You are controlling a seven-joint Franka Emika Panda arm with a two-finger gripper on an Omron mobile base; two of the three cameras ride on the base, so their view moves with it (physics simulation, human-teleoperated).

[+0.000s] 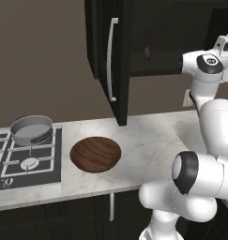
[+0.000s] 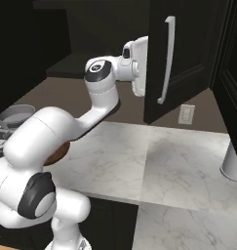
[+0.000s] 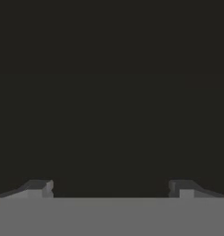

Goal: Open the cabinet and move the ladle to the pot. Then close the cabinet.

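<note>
The black-brown wall cabinet (image 1: 148,28) has its left door (image 1: 116,61) swung out toward me. Its right door (image 2: 181,63) is open too. My arm reaches into the open cabinet, and the white wrist (image 1: 204,63) sits at the opening. In the right base view the hand slips behind the right door's edge. In the hand view my gripper (image 3: 111,188) is open, facing plain darkness with nothing between the tips. A dim dark rounded shape (image 1: 147,52) lies inside, left of the wrist; I cannot tell whether it is the ladle. The grey pot (image 1: 32,130) sits on the stove at the left.
A wide brown wooden dish (image 1: 95,153) rests on the marble counter (image 1: 148,140) beside the stove (image 1: 26,164). The left door's lower corner hangs over the counter behind the dish. A wall outlet (image 2: 186,115) and a white rounded object (image 2: 233,163) are at the right.
</note>
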